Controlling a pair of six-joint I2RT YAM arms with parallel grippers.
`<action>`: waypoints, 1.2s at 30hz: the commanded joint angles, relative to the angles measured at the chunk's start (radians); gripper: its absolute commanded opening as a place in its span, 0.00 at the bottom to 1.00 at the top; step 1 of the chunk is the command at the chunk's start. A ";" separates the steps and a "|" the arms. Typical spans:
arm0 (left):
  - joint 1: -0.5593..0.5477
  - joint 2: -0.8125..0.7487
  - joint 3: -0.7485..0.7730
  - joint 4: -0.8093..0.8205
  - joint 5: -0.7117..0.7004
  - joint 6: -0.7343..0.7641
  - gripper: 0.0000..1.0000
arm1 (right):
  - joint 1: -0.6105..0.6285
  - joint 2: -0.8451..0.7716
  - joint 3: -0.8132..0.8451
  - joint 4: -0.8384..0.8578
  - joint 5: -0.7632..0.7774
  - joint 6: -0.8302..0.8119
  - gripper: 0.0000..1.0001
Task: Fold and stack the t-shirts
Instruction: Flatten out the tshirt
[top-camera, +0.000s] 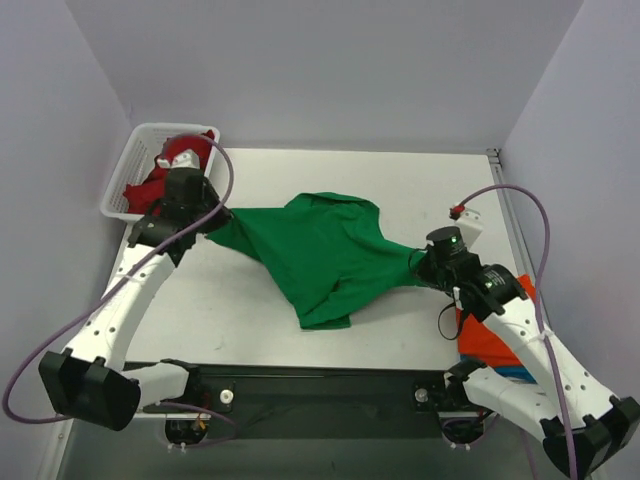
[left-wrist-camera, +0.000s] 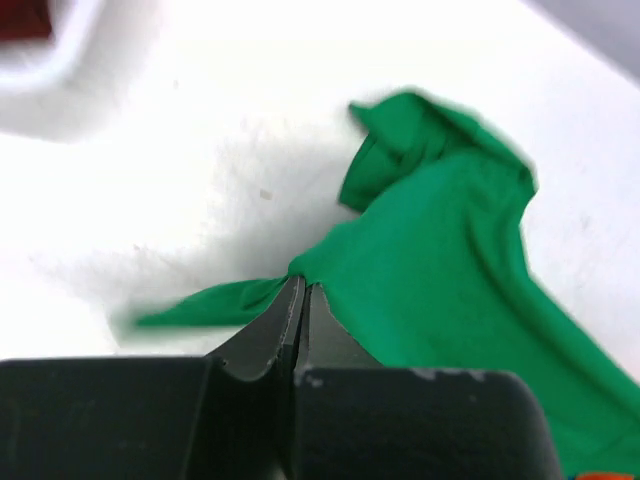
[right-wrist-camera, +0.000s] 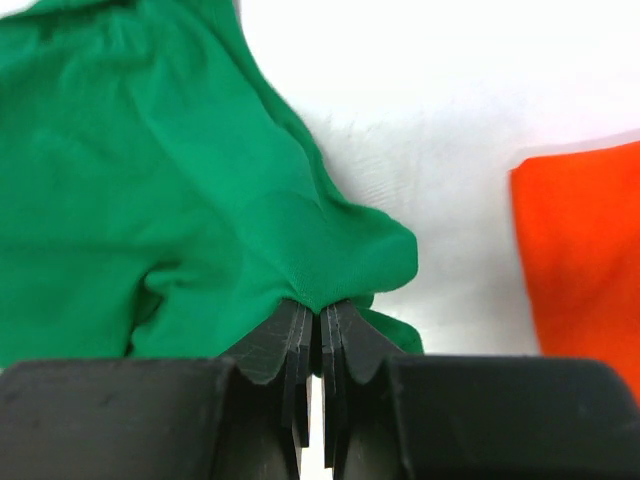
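My left end effector (top-camera: 213, 220) is pinched shut on one edge of the bright green soft cloth t-shirt (top-camera: 325, 250). My right end effector (top-camera: 422, 262) is clamped on the opposite edge. The fabric stretches between them, wrinkled and lying on the white counter (top-camera: 400, 185). Just behind the left end effector I see a white slotted plastic basket (top-camera: 140, 140) holding a crumpled dark red shirt (top-camera: 180, 160). Just beside the right end effector, on its outer side, lies a smooth, flat orange shirt (top-camera: 478, 345).
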 joint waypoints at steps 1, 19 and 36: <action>0.053 -0.043 0.141 -0.112 0.028 0.091 0.00 | -0.041 -0.065 0.106 -0.134 0.054 -0.062 0.00; 0.200 0.191 0.937 -0.241 0.228 0.131 0.00 | -0.051 -0.109 0.570 -0.299 0.164 -0.168 0.00; 0.064 0.788 1.055 -0.275 0.306 0.142 0.57 | -0.416 0.509 0.369 -0.043 -0.256 -0.158 0.00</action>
